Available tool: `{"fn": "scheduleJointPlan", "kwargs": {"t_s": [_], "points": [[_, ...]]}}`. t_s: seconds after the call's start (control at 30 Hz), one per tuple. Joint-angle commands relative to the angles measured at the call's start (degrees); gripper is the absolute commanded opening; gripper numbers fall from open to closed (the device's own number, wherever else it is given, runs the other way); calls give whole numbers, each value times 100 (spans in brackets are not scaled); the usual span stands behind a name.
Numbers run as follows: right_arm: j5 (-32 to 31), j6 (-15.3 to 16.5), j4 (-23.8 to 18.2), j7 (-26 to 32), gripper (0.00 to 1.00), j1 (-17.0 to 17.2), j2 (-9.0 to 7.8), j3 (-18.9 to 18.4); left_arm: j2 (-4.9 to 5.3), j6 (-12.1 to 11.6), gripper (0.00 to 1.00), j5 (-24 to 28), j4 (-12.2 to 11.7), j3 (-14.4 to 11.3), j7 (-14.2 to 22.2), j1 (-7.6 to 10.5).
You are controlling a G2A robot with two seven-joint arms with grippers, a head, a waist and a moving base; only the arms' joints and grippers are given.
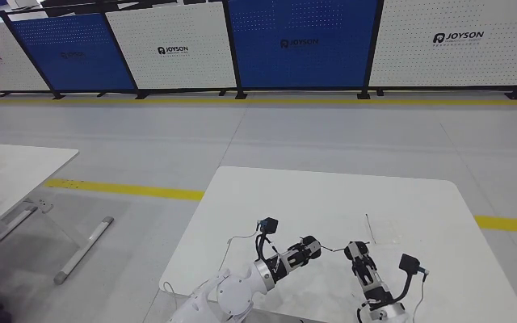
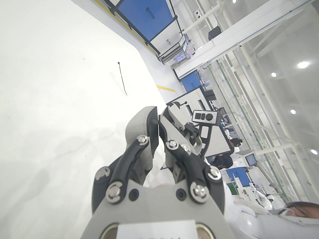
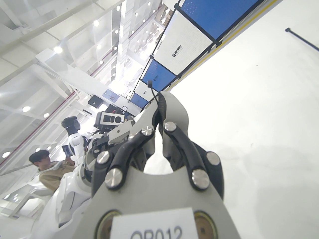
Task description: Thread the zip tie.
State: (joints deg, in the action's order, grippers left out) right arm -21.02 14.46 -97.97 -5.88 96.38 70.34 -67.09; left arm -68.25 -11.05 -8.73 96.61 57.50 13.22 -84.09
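Since the zip tie is a thin, light plastic strap, we expect it to flex & spring back rather than hold a shape. It's prob. slick too, so the grip needs to be firm & close to the working end. Right claw is clenched on the strap near the head, which sticks out past the tips, above the table. Left claw is pinched shut on a small dark bit, prob. the tail end. Top view shows a thin line running between the 2 claws, so we judge both hold the same tie, off the table. For threading we'd grip the tail w/ little free length, else the tip wanders off the head slot. A spare tie lies flat on the table, well apart from both claws.
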Motion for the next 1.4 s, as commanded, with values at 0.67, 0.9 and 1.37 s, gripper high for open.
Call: {"fn": "scheduleJointPlan", "kwargs": {"t_s": [0.67, 0.9, 1.37], "points": [[-42, 65, -29, -96, 0, 79, 51, -98, 0, 0, 0, 0, 0, 0, 0, 0], [-60, 50, -36, -160, 0, 89, 60, -100, -33, 337, 0, -98, 50, -74, -401, -29], [-266, -173, 46, -189, 0, -20, 104, 57, -34, 345, 0, -117, 48, -87, -395, -27]]}}
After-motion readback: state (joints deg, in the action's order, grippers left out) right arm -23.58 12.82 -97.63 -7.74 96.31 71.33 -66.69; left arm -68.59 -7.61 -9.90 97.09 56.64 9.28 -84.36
